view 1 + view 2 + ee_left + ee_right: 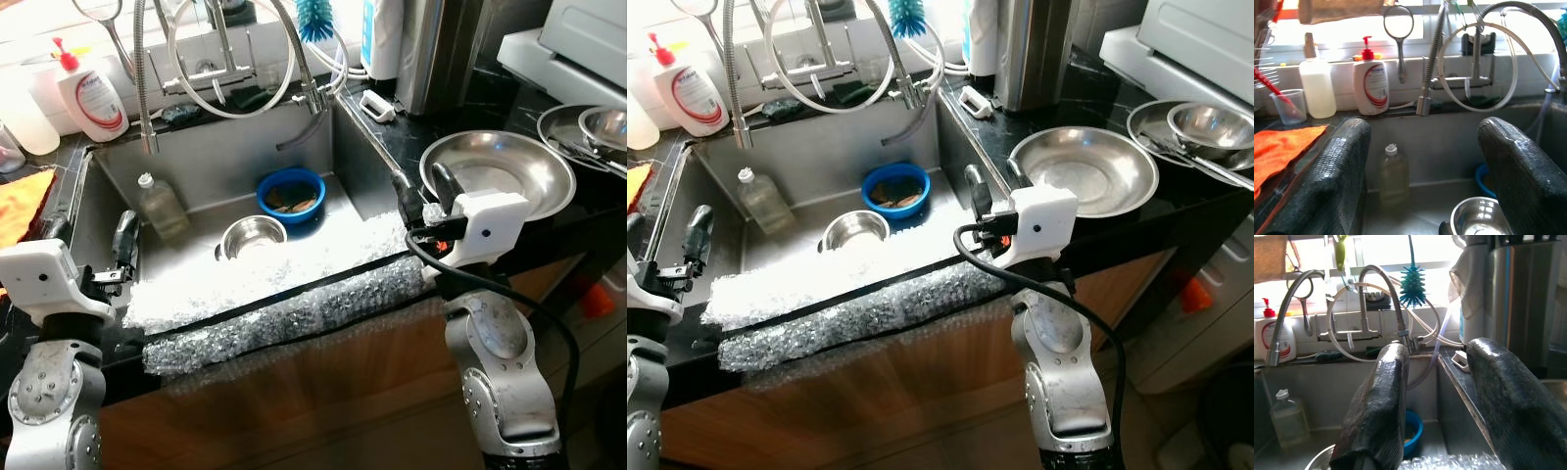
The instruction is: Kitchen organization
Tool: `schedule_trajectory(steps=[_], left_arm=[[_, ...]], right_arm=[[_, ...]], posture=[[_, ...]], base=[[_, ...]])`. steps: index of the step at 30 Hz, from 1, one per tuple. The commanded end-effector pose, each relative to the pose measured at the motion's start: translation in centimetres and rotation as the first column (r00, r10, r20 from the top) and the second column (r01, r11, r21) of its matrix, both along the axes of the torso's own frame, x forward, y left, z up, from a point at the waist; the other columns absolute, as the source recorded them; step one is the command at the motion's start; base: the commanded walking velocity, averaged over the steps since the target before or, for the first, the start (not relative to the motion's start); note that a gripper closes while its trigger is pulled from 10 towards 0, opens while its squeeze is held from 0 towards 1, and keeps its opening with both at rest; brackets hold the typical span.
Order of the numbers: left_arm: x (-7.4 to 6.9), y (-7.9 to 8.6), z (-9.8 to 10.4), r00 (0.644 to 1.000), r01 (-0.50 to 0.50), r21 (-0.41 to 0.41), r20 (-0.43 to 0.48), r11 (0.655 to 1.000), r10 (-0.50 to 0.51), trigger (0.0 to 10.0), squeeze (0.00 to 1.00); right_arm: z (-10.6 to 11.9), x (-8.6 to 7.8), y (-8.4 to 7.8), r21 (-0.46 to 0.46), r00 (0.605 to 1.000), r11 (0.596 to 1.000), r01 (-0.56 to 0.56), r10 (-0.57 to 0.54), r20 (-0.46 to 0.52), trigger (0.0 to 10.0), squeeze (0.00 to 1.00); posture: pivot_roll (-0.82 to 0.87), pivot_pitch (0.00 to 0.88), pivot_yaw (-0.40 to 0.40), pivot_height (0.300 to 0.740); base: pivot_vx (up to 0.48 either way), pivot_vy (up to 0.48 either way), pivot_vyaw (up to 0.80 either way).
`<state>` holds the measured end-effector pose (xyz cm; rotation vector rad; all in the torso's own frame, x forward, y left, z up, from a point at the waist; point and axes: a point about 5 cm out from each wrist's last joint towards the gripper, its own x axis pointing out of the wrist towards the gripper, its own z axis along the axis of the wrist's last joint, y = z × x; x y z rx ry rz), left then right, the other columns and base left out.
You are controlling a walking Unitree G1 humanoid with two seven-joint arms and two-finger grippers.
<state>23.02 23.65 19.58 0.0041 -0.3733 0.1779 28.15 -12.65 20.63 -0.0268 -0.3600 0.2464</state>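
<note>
A steel sink (211, 162) lies in front of me. In it are a blue bowl (266, 188) with brown scraps, a small steel bowl (252, 238) and a clear bottle (162, 206) standing near the back left corner. A wide steel bowl (514, 171) rests on the dark counter to the right. My left gripper (90, 237) is open and empty over the sink's left front corner. My right gripper (421, 188) is open and empty at the sink's right edge, just left of the wide bowl. The left wrist view looks at the bottle (1393, 172) and small bowl (1479, 223).
Bubble wrap (274, 294) covers the sink's front edge. A spring faucet (147, 78) and looped hoses hang over the back. A soap pump bottle (93, 98) and orange cloth (20, 206) sit left. More steel dishes (600, 127) lie far right.
</note>
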Motion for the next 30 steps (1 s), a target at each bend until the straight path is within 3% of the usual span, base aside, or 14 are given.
schedule_trajectory(steps=[1, 15, 20, 26, 30], left_arm=[[-0.2, -0.1, -0.5, 1.0, -0.028, 0.002, -0.006, 1.0, 0.028, 10.0, 0.0], [-0.2, -1.3, -0.6, 1.0, 0.001, 0.04, -0.018, 0.999, 0.0, 10.0, 0.0], [0.5, -1.8, -1.1, 0.999, 0.03, 0.031, -0.035, 0.999, -0.029, 10.0, 0.0], [1.1, -2.1, -0.7, 0.998, 0.053, 0.033, -0.026, 0.998, -0.052, 10.0, 0.0], [1.4, -1.8, -1.0, 0.999, 0.035, 0.005, -0.022, 0.999, -0.035, 10.0, 0.0]], right_arm=[[0.2, 0.3, 0.1, 0.006, 1.0, 1.0, -0.019, 0.019, 0.013, 10.0, 0.0], [-0.8, 1.2, -1.2, 0.037, 1.0, 0.999, 0.019, -0.018, -0.02, 10.0, 0.0], [-4.1, -0.1, -2.8, 0.014, 0.99, 0.996, 0.094, -0.092, -0.108, 10.0, 0.0], [-4.0, -0.1, -1.8, 0.045, 0.992, 0.995, 0.085, -0.081, -0.096, 10.0, 0.0], [-3.0, 0.3, -0.2, 0.053, 0.998, 0.998, 0.037, -0.034, -0.059, 10.0, 0.0]], posture=[[-0.15, 0.0, 0.046, 0.74], [-0.12, 0.0, 0.046, 0.74], [-0.11, 0.0, 0.092, 0.74], [-0.11, 0.0, 0.107, 0.74], [-0.12, 0.0, 0.106, 0.74]], base=[[0.0, 0.0, 0.0], [0.0, 0.0, 0.0], [0.0, 0.0, 0.0], [0.0, 0.0, 0.0], [0.0, 0.0, 0.0]])
